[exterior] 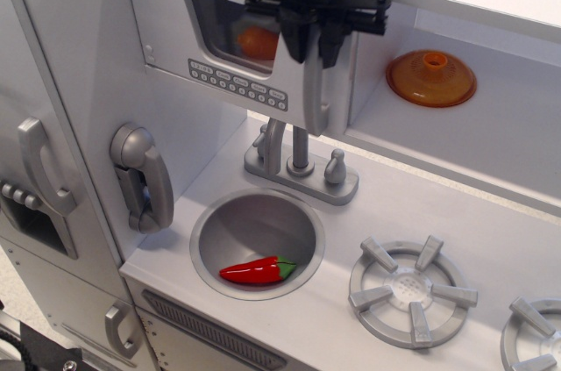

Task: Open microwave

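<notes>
The microwave [175,29] is the light grey upper compartment with a dark rounded window, a row of small oval buttons [238,84] and a vertical grey handle [316,95]. An orange object shows behind the window. My black gripper [312,45] comes from above and is shut on the top of the handle, one finger on each side. The door's handle edge stands slightly out from the shelf behind it.
An orange lid [431,78] lies on the shelf right of the microwave. Below are a faucet [300,160], a round sink [215,244] holding a red chili pepper [257,271], burners [412,290] at right and a grey phone handset [140,176] at left.
</notes>
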Robot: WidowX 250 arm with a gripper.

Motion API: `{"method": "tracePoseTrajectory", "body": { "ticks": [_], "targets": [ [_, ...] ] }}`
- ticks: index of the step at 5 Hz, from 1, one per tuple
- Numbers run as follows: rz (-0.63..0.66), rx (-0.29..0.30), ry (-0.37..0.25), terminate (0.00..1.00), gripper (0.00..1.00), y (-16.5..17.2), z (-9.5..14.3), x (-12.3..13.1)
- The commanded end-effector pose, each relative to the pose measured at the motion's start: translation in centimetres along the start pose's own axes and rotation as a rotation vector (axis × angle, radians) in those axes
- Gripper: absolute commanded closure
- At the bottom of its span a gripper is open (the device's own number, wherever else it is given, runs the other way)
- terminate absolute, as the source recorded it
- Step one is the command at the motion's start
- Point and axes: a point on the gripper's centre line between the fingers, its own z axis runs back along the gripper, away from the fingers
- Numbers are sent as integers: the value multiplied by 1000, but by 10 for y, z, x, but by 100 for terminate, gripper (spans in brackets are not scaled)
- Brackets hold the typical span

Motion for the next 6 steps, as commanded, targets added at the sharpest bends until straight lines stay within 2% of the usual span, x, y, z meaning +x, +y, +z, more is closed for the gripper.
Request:
{"method": "tracePoseTrajectory", "body": {
  "ticks": [1,2,3,4,5,6],
  "targets": [
    [-93,1,-3,0,0,24,43,-32],
    [-79,20,56,0,0,35,57,-51],
    [-102,23,126,0,0,23,57,-67],
    [-135,-11,191,0,0,-6,45,-73],
    [-168,-66,272,0,0,-42,31,-62],
    [-227,-136,259,0,0,-74,23,-50]
  ]
}}
